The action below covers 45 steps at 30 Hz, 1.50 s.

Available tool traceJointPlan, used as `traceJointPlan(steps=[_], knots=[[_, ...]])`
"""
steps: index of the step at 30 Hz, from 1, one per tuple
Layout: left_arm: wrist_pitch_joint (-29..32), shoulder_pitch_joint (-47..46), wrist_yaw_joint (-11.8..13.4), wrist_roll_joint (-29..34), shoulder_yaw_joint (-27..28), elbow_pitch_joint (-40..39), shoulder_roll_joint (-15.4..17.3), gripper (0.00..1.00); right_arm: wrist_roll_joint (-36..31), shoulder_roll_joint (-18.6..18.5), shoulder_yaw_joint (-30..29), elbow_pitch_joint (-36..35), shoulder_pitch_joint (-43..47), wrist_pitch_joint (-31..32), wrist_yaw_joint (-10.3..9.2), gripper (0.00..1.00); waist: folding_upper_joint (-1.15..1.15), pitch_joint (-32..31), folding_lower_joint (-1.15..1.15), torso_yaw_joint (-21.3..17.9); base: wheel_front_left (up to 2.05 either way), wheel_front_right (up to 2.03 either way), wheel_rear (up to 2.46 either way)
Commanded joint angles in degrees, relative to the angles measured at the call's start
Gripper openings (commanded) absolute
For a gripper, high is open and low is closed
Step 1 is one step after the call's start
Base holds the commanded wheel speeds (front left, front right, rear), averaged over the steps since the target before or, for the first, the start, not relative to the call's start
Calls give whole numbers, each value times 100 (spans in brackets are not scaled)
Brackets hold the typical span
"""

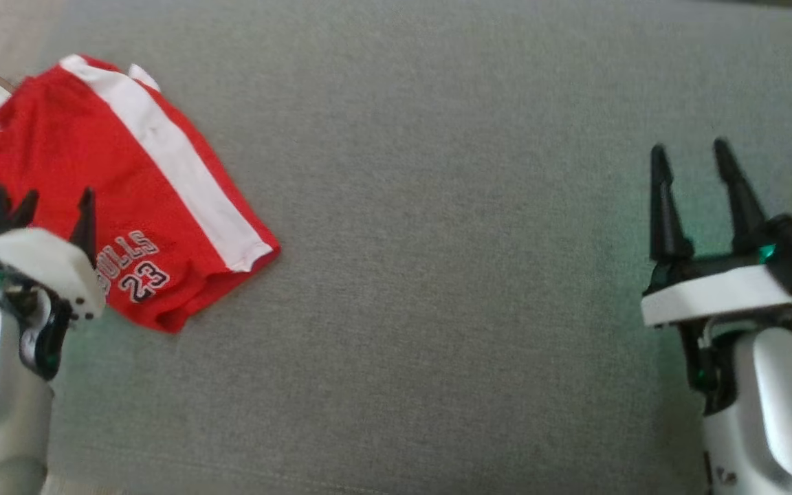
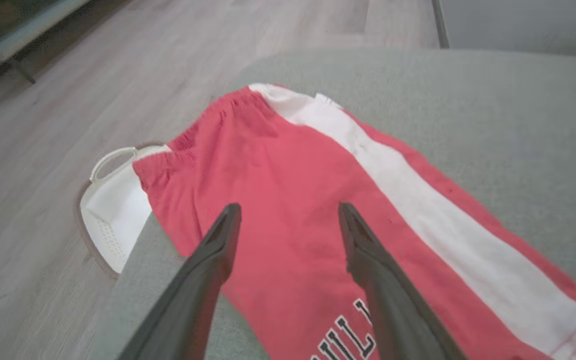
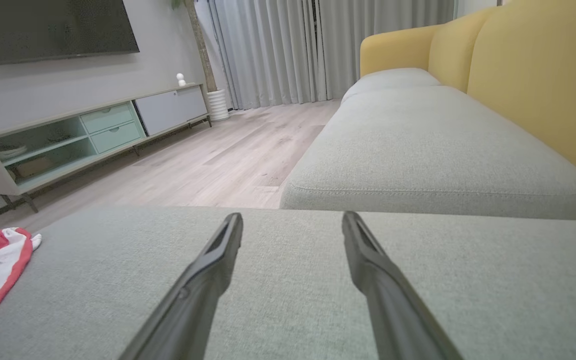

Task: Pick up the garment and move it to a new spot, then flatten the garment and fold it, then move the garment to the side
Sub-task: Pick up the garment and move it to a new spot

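Soft, even daylight, probably through the curtains; shadows faint; head view hazy and grainy, with a green glow on the grey cushion beside the left gripper and the right gripper; left wrist view blurred, the garment washed pinkish; right wrist view sharpest, lines bowing at its edges.

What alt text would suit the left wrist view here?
Red shorts with a white side stripe lie on a grey cushion, their elastic waistband at the cushion's edge above a white basket on the wooden floor. The left gripper has its two dark fingers open over the shorts.
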Motion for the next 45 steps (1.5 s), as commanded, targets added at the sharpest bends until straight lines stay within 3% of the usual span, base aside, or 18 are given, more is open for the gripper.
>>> traceJointPlan(steps=[1,6,15,16,17,23,29,33,41,45], knots=[[229,-334,-25,-134,37,103,382,100,-65,-10,97,-356,-184,83,39,100,0,302,-2,-163,0,0,0],[933,-676,-32,-711,-760,675,604,100,-165,-10,77,-735,-261,275,39,100,0,550,-2,-260,0,0,0],[1294,-907,-33,-1641,-1458,1205,858,100,-221,-10,58,-1027,-210,411,39,100,0,678,-2,-356,0,0,0],[1284,-919,-33,-1734,-1531,1228,875,36,-222,-10,49,-1039,-206,417,39,100,0,670,-2,-364,0,0,0],[1235,-932,-33,-1815,-1583,1245,896,0,-222,-10,38,-1045,-201,418,39,100,0,656,-2,-369,0,0,0],[325,-1098,-33,-1873,-1776,1295,995,0,-138,-10,43,-937,-151,353,39,100,0,407,-2,-384,0,0,0],[-632,-1258,-34,-2131,-1728,1061,768,0,53,-10,69,-668,-71,180,39,100,0,-25,-2,-425,0,0,0],[-1284,-1315,-34,-1846,-1943,672,775,0,187,-10,81,-457,14,53,39,100,0,-318,-2,-479,0,0,0],[-1334,-1153,22,-1790,-2295,-229,254,0,404,-10,96,-152,161,-159,39,100,0,-779,-2,-630,0,0,0],[-1297,-974,230,-1743,-2496,-723,-107,0,476,-10,115,-54,182,-223,39,100,0,-887,-2,-754,0,0,0]])
